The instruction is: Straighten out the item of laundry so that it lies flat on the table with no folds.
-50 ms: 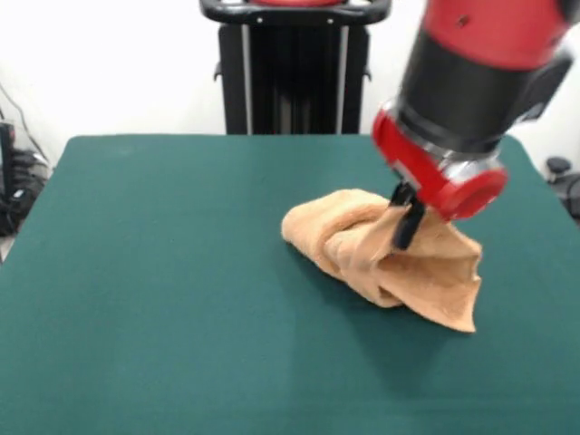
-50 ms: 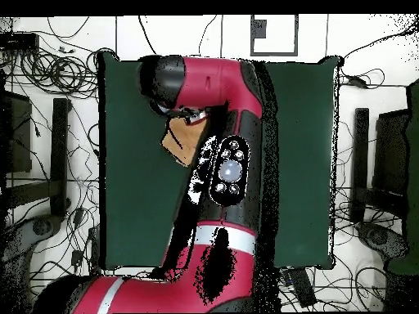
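towel [image 1: 385, 256]: bunched in folds, right of centre, lifted off table [image 1: 163, 272] | gripper [image 1: 407, 222]: fingers down in the top fold, pinching it | handling: you likely have soft, light, limp cloth that drapes | grasp: take the near-right corner, pull outward

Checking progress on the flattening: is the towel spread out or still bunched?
Bunched: the towel hangs rumpled in overlapping folds, with the gripper holding it up.

No readable text, label or number anywhere.

Front low; overhead straight down
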You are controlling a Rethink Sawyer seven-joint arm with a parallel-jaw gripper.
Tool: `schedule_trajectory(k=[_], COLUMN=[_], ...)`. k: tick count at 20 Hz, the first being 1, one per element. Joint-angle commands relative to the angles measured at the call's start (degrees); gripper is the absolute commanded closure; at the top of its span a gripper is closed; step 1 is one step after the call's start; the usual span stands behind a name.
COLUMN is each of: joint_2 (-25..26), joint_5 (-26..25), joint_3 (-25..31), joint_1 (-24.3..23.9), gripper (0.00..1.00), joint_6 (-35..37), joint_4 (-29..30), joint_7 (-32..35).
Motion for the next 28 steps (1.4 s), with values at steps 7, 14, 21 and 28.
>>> schedule_trajectory(k=[7,14,21,28], joint_2=[-2.6,0.9,2.9,4.3], joint_5=[6.2,9.0,11.7,13.1], joint_3=[-3.1,-5.0,-5.4,-6.2], joint_1=[8.3,9.2,7.3,8.4], gripper=[1.00,1.00,1.00,1.00], joint_6=[13.4,21.0,31.8,30.4], joint_4=[-0.7,-10.2,-21.4,-22.2], joint_7=[23.4,27.4,28.1,30.4])
